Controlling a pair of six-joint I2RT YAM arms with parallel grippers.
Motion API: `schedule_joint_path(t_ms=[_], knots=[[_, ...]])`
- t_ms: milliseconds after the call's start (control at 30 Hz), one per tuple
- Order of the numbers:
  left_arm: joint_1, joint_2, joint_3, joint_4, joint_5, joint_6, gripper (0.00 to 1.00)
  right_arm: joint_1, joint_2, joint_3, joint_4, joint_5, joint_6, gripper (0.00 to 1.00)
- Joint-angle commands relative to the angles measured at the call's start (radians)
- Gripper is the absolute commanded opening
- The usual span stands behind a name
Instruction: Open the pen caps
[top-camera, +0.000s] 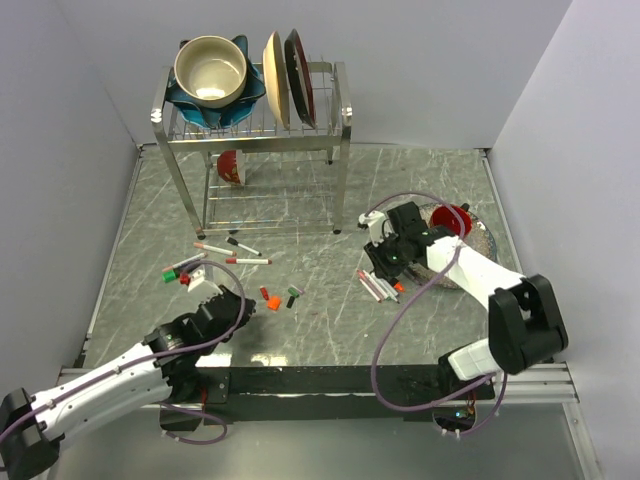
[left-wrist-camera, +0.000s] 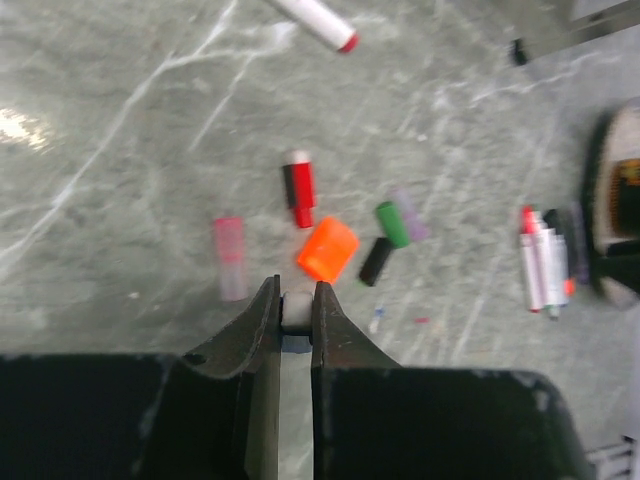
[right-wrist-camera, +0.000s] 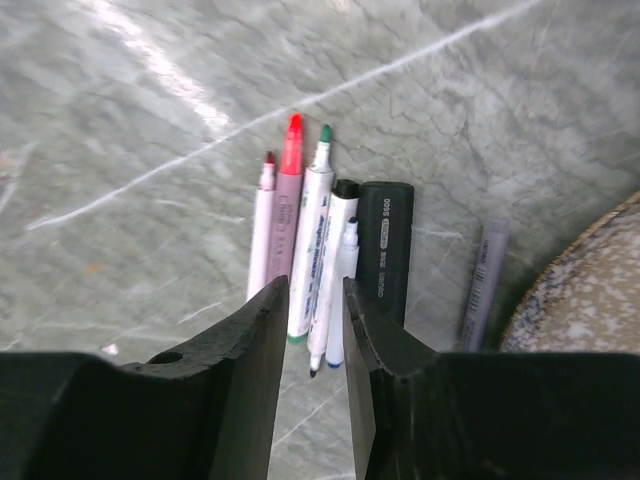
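Observation:
My left gripper (left-wrist-camera: 297, 305) is shut on a small white pen (left-wrist-camera: 296, 310). The pen is seen end-on with a bit of blue under it. Ahead of it lie loose pen caps: orange (left-wrist-camera: 327, 250), red (left-wrist-camera: 299, 190), green (left-wrist-camera: 392, 223), black (left-wrist-camera: 376, 261) and pink (left-wrist-camera: 229, 258). My right gripper (right-wrist-camera: 312, 300) is slightly open and empty. It hovers over a row of uncapped pens (right-wrist-camera: 312, 230) lying next to a black marker (right-wrist-camera: 385, 250). More pens (top-camera: 232, 254) lie at the left.
A metal dish rack (top-camera: 255, 120) with bowls and plates stands at the back, with a red bowl (top-camera: 229, 167) under it. A speckled plate (top-camera: 482, 238) with a red cup (top-camera: 452, 218) sits right of my right gripper. Purple cables (top-camera: 395, 330) loop around both arms.

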Motion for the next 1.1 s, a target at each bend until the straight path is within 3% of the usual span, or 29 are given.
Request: schedule_joint_path(t_ms=[0,367,600,833,1067], knots=[[0.006,0.072,0.054,-0.048,-0.004,-0.028,0.14,-0.023,-0.09,0.044,-0.026,-0.084,-0.042,0.36],[0.018,0.313,0.144,0.03,-0.036,0.047,0.23,-0.033,-0.119,0.047,-0.043,-0.125,-0.05,0.37],[0.067,0.474,0.171,0.115,-0.007,0.092,0.24,-0.037,-0.128,0.047,-0.044,-0.138,-0.051,0.37],[0.09,0.546,0.204,0.153,0.008,0.121,0.38,-0.038,-0.134,0.048,-0.049,-0.145,-0.053,0.38],[0.11,0.501,0.215,0.118,-0.013,0.119,0.43,-0.038,-0.147,0.051,-0.055,-0.158,-0.057,0.38]])
